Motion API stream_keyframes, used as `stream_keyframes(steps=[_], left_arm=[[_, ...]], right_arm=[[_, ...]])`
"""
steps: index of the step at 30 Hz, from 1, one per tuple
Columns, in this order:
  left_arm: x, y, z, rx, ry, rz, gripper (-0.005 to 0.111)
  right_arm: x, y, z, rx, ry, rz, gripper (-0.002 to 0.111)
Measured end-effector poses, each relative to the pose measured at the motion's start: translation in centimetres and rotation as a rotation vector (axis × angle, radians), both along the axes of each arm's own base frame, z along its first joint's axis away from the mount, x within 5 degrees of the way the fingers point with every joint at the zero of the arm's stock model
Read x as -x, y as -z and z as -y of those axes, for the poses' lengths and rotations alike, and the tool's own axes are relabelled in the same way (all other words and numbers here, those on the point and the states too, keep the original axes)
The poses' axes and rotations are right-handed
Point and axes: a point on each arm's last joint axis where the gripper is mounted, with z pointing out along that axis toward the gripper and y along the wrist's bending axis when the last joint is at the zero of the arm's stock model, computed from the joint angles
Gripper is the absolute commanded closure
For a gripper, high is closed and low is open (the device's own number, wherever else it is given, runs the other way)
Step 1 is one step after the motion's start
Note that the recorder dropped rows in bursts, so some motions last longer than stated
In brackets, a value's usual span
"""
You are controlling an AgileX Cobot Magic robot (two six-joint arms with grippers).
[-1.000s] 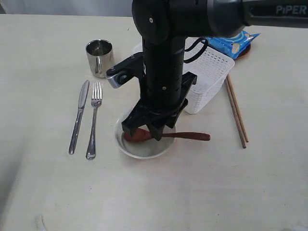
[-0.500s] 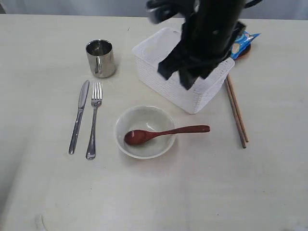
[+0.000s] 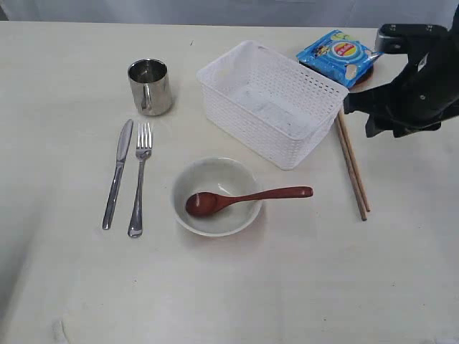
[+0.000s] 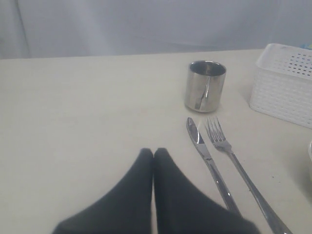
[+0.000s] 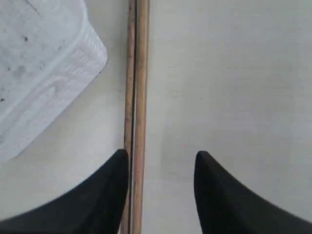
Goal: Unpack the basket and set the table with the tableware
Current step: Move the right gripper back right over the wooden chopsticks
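The white basket point(image 3: 272, 100) stands empty at the back middle of the table point(image 3: 237, 287). On the left stand the steel mug point(image 3: 149, 86), the knife point(image 3: 117, 174) and the fork point(image 3: 140, 179). The reddish-brown spoon point(image 3: 247, 198) rests in the pale bowl point(image 3: 215, 197). The chopsticks point(image 3: 353, 168) lie right of the basket. My right gripper point(image 3: 364, 118) hangs open and empty above them; in the right wrist view the chopsticks point(image 5: 139, 73) run beside one finger of the gripper point(image 5: 162, 156). My left gripper point(image 4: 153, 152) is shut and empty, high over the table.
A blue snack bag point(image 3: 338, 56) lies on the small brown plate point(image 3: 366, 77) behind the basket's right corner. The basket's corner point(image 5: 39, 73) is close to the right gripper. Bare tabletop stretches along the front and at the right.
My right arm has swung away from the bowl, back and to the right, to above the chopsticks. The spoon stays in the bowl.
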Motion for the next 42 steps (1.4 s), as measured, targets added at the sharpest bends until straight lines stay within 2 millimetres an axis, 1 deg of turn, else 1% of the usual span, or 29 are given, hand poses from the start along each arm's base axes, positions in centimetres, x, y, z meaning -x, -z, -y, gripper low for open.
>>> stream_keyframes(steps=[6,9,14,38,42], left_arm=[[0.0,0.0,0.0,0.000,0.000,0.000,0.107],[0.0,0.0,0.0,0.000,0.000,0.000,0.107],[0.0,0.0,0.0,0.000,0.000,0.000,0.107],[0.0,0.0,0.0,0.000,0.000,0.000,0.107],[0.0,0.0,0.0,0.000,0.000,0.000,0.107]], right_arm=[[-0.7,4.0,-0.1,0.011,-0.001,-0.067,0.066],[-0.9,5.1,-0.2,0.012,-0.002,-0.079,0.066],[-1.2,6.0,-0.2,0.011,-0.002,-0.073,0.066],[-1.4,6.1,-0.3,0.007,-0.001,-0.060,0.066],[-1.2,6.1,-0.9,0.010,-0.020,-0.072,0.066]])
